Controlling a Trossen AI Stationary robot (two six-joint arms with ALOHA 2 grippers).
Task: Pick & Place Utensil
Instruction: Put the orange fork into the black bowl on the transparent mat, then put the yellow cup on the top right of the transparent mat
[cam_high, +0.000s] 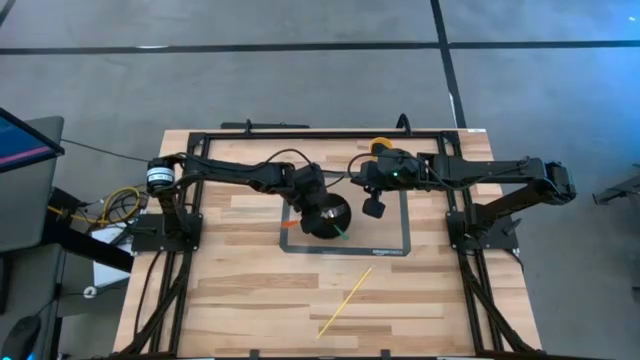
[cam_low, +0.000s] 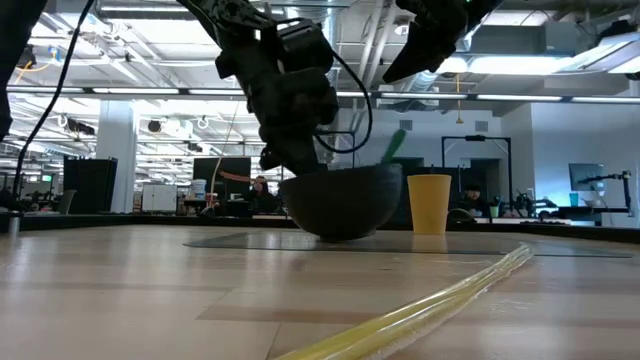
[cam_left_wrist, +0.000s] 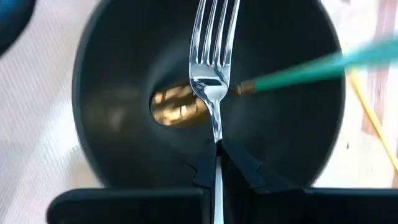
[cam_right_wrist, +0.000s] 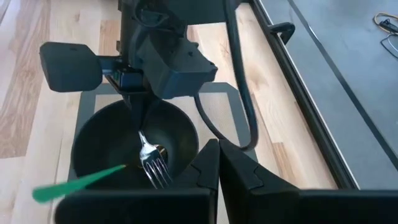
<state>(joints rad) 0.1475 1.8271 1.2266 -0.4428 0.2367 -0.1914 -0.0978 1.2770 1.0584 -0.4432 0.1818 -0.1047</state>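
Note:
A black bowl (cam_high: 327, 214) sits on a grey-edged mat (cam_high: 400, 250) at mid-table. A green stick (cam_left_wrist: 298, 71) leans inside it, its upper end sticking out over the rim. My left gripper (cam_left_wrist: 217, 155) hovers over the bowl (cam_left_wrist: 124, 143), shut on a silver fork (cam_left_wrist: 211, 62) whose tines point down into the bowl (cam_right_wrist: 99, 143). My right gripper (cam_right_wrist: 217, 163) is shut on nothing, raised just right of the bowl (cam_low: 340, 205). In the low view it shows at the top (cam_low: 430, 40). My left gripper pinches the fork's handle (cam_left_wrist: 217, 144) just behind the neck, between its two fingers. The fingers come from above, pointing down, and lie along the fork. The fork (cam_right_wrist: 152, 163) hangs tines-down inside the bowl; whether the tines touch the bowl I cannot tell.
A yellow cup (cam_high: 380, 147) stands at the mat's far edge, behind the right arm, and shows beside the bowl in the low view (cam_low: 430, 203). A long yellow straw (cam_high: 345, 300) lies on bare wood toward the near edge. Arm bases stand at both table sides.

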